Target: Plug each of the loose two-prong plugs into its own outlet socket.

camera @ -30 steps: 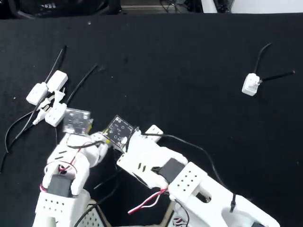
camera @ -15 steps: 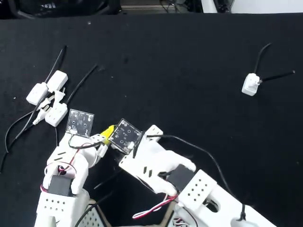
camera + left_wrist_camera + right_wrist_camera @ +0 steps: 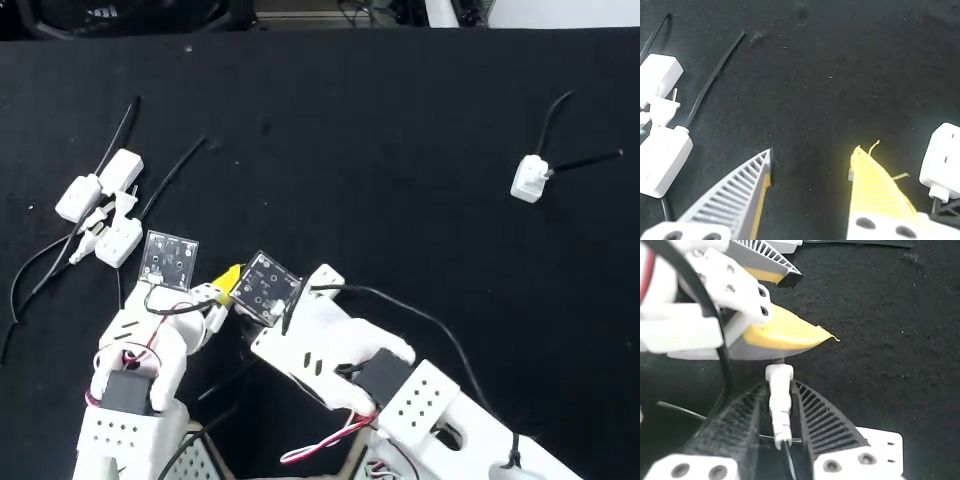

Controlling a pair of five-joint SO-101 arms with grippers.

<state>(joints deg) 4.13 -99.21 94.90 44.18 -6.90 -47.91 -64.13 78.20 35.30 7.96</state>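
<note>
- Plug (image 3: 780, 405) sat clamped in the right gripper (image 3: 780, 386) — likely light and rigid, best held by its body, clear of the limp cord (image 3: 786, 460).
- Left gripper (image 3: 812, 155) stood wide open, empty.

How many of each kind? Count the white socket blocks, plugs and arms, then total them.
White socket blocks: 5
Plugs made out: at least 4, one plug in the right jaws, at least two among the left blocks, one in the far right block
Arms: 2
Total: at least 11

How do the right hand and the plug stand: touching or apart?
Touching. The right wrist view shows the right hand shut on the plug, pressing both its sides.
</note>
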